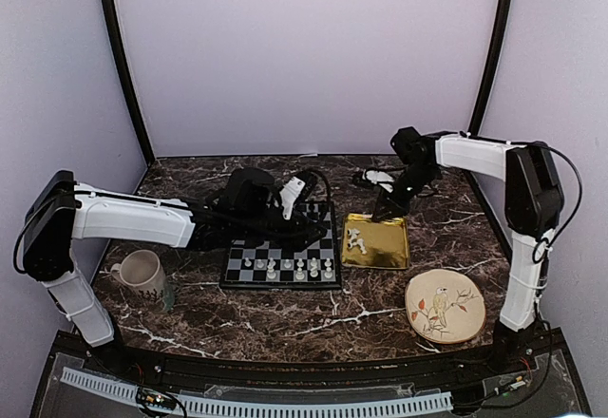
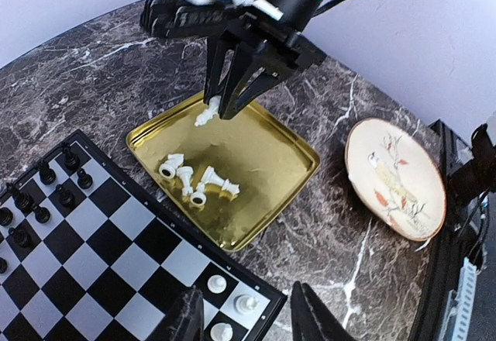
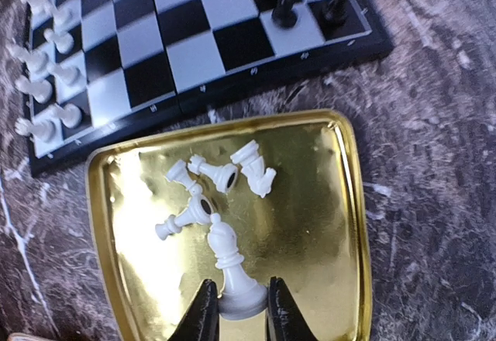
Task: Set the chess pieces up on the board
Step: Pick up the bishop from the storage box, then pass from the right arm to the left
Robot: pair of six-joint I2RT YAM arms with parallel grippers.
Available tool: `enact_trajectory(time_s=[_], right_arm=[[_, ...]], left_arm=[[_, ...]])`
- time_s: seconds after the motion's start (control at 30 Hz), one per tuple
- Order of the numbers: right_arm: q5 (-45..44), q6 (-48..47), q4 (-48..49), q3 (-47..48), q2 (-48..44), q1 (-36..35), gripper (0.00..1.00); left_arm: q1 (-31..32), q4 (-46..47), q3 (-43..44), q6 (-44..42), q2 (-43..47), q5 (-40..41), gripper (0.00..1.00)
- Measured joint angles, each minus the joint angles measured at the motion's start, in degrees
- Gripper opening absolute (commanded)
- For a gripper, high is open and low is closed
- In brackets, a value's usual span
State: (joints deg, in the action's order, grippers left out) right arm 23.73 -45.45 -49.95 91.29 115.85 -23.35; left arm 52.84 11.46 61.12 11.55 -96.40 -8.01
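Observation:
My right gripper (image 3: 240, 311) is above the gold tray (image 3: 310, 225), shut on the base of a white bishop-like chess piece (image 3: 231, 267). From the left wrist view the same gripper (image 2: 221, 105) shows at the tray's far edge with that piece (image 2: 208, 113) at its tips. Several more white chess pieces (image 3: 221, 174) lie tipped over in the tray. The board (image 1: 282, 247) has a row of white pieces (image 1: 287, 267) along its near edge and black ones (image 2: 46, 194) at the far side. My left gripper (image 2: 248, 310) hovers open over the board's corner beside the tray, holding nothing.
A round bird-painted plate (image 1: 445, 306) lies at the front right, and it also shows in the left wrist view as the plate (image 2: 395, 178). A cream mug (image 1: 141, 272) stands left of the board. The dark marble table (image 1: 285, 318) ends at purple walls.

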Motion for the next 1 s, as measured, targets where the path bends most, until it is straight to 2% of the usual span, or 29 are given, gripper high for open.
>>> enact_trajectory(time_s=[0.2,0.43,0.73,1.0], right_arm=[[11.7,9.5,5.0,-4.0,-10.2,1.4,0.14],[22.1,18.7,8.7,-5.2,-10.9,0.9,0.14],[26.0,21.8,9.7,-5.7,-10.4,0.0,0.15],[26.5,22.2,9.7,-5.8,-10.4,-0.7,0.15]], left_arm=[[-4.7,12.6,-1.8,11.1,-1.4,-4.8,0.43],[-6.1,27.9,-1.6,21.5,-8.8,-6.7,0.44],[-5.9,33.4,5.0,31.5,-17.3,-10.0,0.42],[-5.9,35.6,8.8,36.1,-20.3,-12.6,0.33]])
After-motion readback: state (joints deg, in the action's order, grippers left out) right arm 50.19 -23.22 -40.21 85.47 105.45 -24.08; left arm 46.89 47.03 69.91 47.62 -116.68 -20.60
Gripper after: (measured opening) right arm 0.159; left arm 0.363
